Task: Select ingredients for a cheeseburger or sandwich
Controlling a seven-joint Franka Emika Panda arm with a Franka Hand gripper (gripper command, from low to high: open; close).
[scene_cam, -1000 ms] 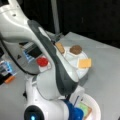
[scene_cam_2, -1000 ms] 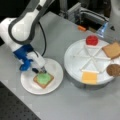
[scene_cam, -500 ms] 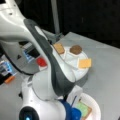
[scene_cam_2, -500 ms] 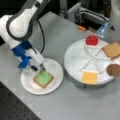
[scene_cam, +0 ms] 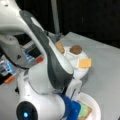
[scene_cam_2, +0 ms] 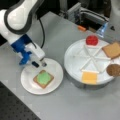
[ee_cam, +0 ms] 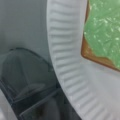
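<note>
Two plates in a front view: small white paper plate point(scene_cam_2: 30, 83) at 8 o'clock, big divided white tray point(scene_cam_2: 72, 62) at 3 o'clock, almost touching it. On the paper plate sits a toast square point(scene_cam_2: 37, 81) with a green disc point(scene_cam_2: 44, 77) flat on top, the sandwich so far. Gripper point(scene_cam_2: 39, 64) hangs just above the plate's rim at its 11 o'clock, near the toast but not touching it; fingers look empty, spread wide. Blue wrist block point(scene_cam_2: 22, 48) behind it.

Tray holds: red disc point(scene_cam_2: 92, 40) at 12 o'clock, second toast square point(scene_cam_2: 112, 50) at 2 o'clock, brown patty point(scene_cam_2: 114, 70) at 4 o'clock, yellow cheese square point(scene_cam_2: 89, 77) at 6 o'clock.

In a front view the arm body point(scene_cam: 45, 75) blocks most; toast edge point(scene_cam: 86, 113) and paper plate low right, cheese, patty and toast square on the tray above.

Wrist view: ridged plate rim point(ee_cam: 65, 67) centre, toast corner point(ee_cam: 86, 53) with green disc point(ee_cam: 105, 30) at 1 o'clock.
</note>
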